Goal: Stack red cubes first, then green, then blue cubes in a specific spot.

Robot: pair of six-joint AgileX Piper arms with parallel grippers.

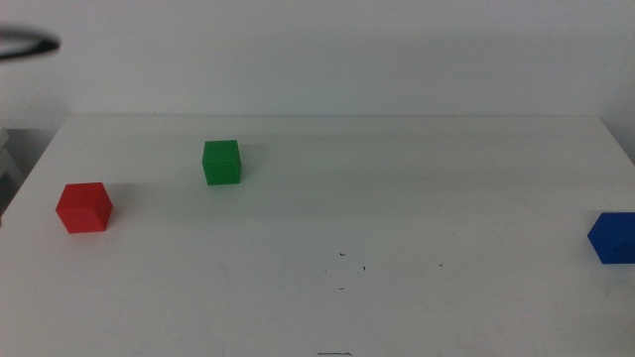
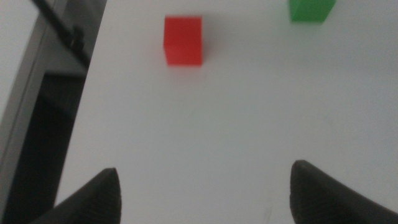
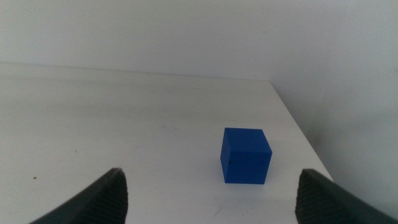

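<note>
Both pincers, left pincer (image 2: 205,190) and right pincer (image 3: 211,193), stand wide open and hold nothing. The red cube (image 1: 83,207) sits near the bench (image 1: 327,317) left edge, the green cube (image 1: 221,162) beside it, the blue cube (image 1: 613,237) at the right edge.

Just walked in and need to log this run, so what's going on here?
Nothing is being handled yet. Three cubes sit apart on the white table: the red cube at the left, the green cube a little behind it, the blue cube at the far right edge. The left tool is open, facing the red cube; the right tool is open, facing the blue cube. No stack has been started.
</note>
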